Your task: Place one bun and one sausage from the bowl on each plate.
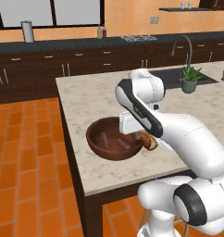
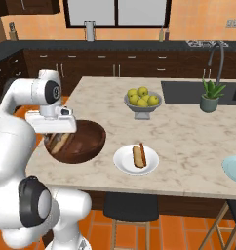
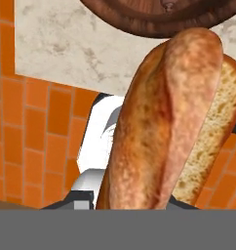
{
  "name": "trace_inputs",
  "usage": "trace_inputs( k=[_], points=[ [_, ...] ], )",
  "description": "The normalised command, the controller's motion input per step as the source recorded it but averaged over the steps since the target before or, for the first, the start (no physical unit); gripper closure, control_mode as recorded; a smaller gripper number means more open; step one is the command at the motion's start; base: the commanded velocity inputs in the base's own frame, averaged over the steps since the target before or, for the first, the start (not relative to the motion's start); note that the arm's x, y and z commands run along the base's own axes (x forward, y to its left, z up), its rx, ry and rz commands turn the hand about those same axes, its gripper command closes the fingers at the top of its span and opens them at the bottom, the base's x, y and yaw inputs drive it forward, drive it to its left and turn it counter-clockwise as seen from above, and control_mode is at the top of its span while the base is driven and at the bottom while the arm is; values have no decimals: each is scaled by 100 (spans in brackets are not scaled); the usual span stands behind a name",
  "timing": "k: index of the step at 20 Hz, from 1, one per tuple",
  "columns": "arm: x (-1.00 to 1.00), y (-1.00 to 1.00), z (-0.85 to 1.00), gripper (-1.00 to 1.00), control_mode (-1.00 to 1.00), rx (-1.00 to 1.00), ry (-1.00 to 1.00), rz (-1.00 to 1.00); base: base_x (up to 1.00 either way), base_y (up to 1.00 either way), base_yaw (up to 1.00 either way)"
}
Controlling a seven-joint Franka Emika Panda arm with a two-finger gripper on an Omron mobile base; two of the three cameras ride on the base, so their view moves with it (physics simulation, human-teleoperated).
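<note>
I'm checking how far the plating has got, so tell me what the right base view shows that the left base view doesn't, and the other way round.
Right base view alone: the white plate with a bun and a sausage on it, the pale blue plate at the frame's right edge, and the grey bowl of fruit.

Left base view alone: two sausages lying inside the wooden bowl, and the bun at the gripper by the bowl's rim.

Both: the wooden bowl, the marble counter, the sink and the potted plant.
</note>
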Motion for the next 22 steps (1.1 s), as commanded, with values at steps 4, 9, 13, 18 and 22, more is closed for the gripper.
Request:
trace_inputs(
  k=[4, 9, 13, 18, 22],
  points=[
    [-19, 0, -3, 100, -100, 0, 0, 0, 0, 0, 0],
    [-3, 0, 0, 100, -100, 0, -3, 0, 0, 0, 0],
    [0, 0, 0, 100, 100, 0, 0, 0, -57, -28, -3],
    [0, 0, 0, 100, 100, 0, 0, 0, -29, -85, -2],
    [0, 0, 0, 100, 100, 0, 0, 0, 15, -100, 1]
  ],
)
